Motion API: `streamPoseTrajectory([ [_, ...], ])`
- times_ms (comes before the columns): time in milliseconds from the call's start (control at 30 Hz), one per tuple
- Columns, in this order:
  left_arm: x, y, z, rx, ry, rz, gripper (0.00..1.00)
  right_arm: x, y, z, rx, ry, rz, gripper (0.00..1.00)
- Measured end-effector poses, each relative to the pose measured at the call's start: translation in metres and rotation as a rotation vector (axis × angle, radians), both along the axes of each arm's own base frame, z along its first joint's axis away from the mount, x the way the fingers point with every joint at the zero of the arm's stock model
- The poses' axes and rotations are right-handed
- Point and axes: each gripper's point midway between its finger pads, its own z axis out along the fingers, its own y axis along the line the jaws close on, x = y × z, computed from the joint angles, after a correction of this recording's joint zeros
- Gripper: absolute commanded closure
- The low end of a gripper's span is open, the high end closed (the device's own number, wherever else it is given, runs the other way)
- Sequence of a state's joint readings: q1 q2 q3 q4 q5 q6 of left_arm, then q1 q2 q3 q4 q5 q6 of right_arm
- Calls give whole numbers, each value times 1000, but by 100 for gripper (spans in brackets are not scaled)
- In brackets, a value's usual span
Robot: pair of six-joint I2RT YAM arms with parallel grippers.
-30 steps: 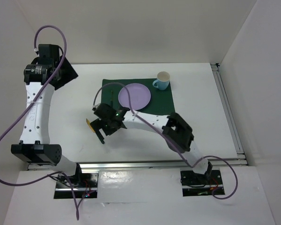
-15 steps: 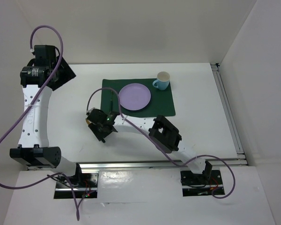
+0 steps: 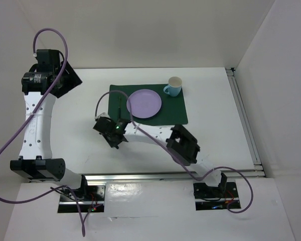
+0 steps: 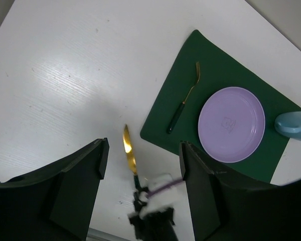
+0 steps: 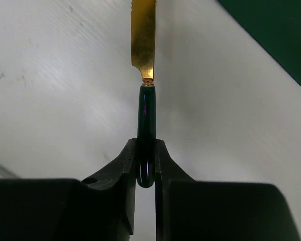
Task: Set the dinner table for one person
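A knife with a gold blade and a dark green handle is held just above the white dinner table, left of the green placemat. My right gripper is shut on the end of the knife's handle, low over the table. The left wrist view also shows the knife and the right gripper. On the placemat lie a fork and a lilac plate, with a blue mug beside it. My left gripper hangs open and empty, high at the table's far left.
The plate sits mid-mat with the fork on its left and the mug at the mat's far right corner. White walls enclose the table on the back and both sides. A metal rail runs along the right edge.
My right gripper has shifted slightly left over the knife and closed its jaws on the handle. The left arm has barely moved.
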State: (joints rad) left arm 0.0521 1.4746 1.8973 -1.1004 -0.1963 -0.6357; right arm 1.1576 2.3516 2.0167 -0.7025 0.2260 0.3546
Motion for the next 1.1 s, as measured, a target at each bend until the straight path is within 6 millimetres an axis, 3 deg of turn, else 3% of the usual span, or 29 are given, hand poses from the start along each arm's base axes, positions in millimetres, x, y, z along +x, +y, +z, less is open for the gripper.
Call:
streamPoseTrajectory([
  [133, 0, -2, 0, -8, -2, -8, 25, 3, -55, 66, 59, -14, -97, 100],
  [267, 1, -2, 1, -20, -5, -12, 25, 32, -143, 136, 191, -52, -317, 100],
  [333, 2, -3, 0, -27, -8, -19, 25, 45, -194, 151, 229, -58, -444, 100],
  [433, 3, -6, -4, -40, -3, -32, 26, 52, -261, 139, 244, -27, -606, 100],
  [533, 3, -8, -11, -51, 14, -41, 26, 47, -299, 105, 197, 63, -685, 100],
  [633, 2, -11, -15, -60, 22, -51, 26, 50, -314, 84, 172, 136, -702, 100],
  [867, 4, -13, -19, -69, 26, -60, 26, 81, -336, 48, 131, 202, -715, 100],
  [1100, 4, -13, -20, -67, 26, -63, 26, 119, -338, 32, 128, 201, -710, 100],
])
